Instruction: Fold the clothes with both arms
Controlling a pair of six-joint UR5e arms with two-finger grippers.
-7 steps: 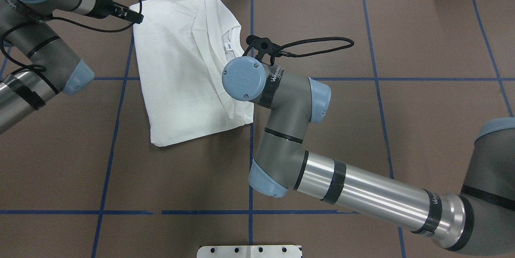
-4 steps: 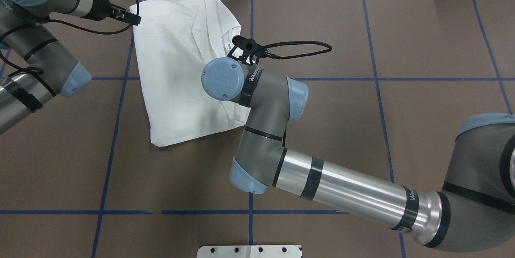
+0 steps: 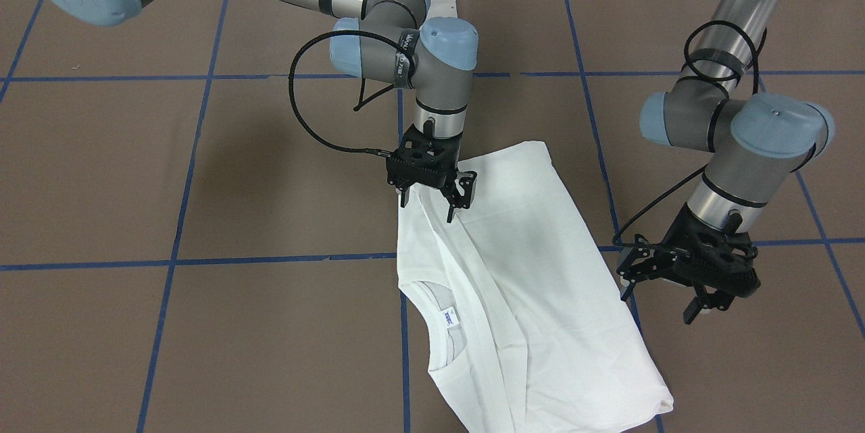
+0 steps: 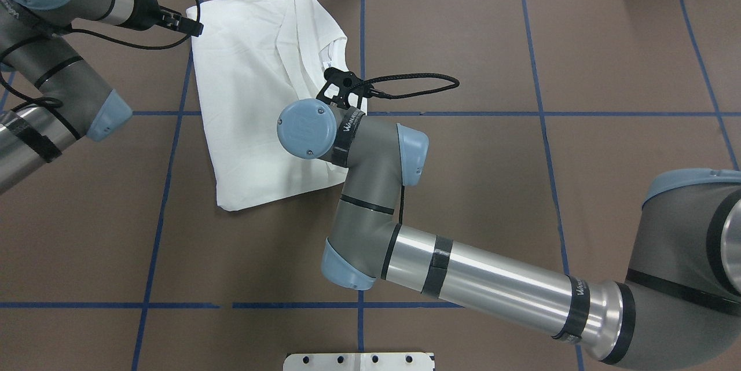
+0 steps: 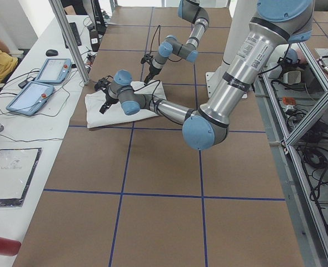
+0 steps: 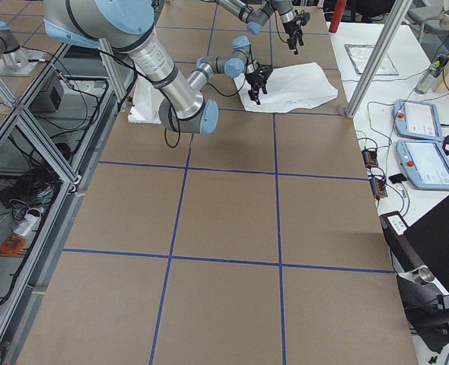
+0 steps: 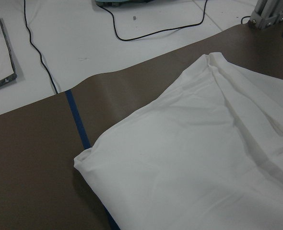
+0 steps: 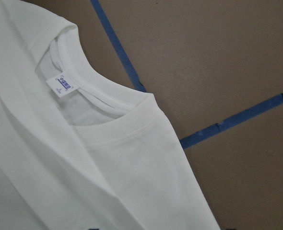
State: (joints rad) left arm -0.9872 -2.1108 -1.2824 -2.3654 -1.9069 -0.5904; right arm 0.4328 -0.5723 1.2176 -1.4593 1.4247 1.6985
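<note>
Two end effectors stand at the white T-shirt (image 3: 527,271), and neither holds it. The shirt lies flat on the brown worktop (image 3: 203,183), already folded in along its length, with the collar and the small neck label (image 3: 451,317) facing up, on the side far from the robot. The right end effector (image 3: 427,210) hangs with its fingers apart, pointing down over the folded edge at the end of the shirt nearer to the robot. I cannot tell if the tips touch the cloth. The left end effector (image 3: 655,304) also has its fingers apart and is just beside the opposite long edge, over the worktop and not over the cloth.

I think the next step is to take both sides and fold the shirt across. Several things could go wrong. The right fingers may pinch only the top layer, so the inner fold would pull open when lifted. The left one must first move onto the edge, or it will close on nothing. If one arm lifts sooner, the fold will lie crooked.

No container shows in any view.
</note>
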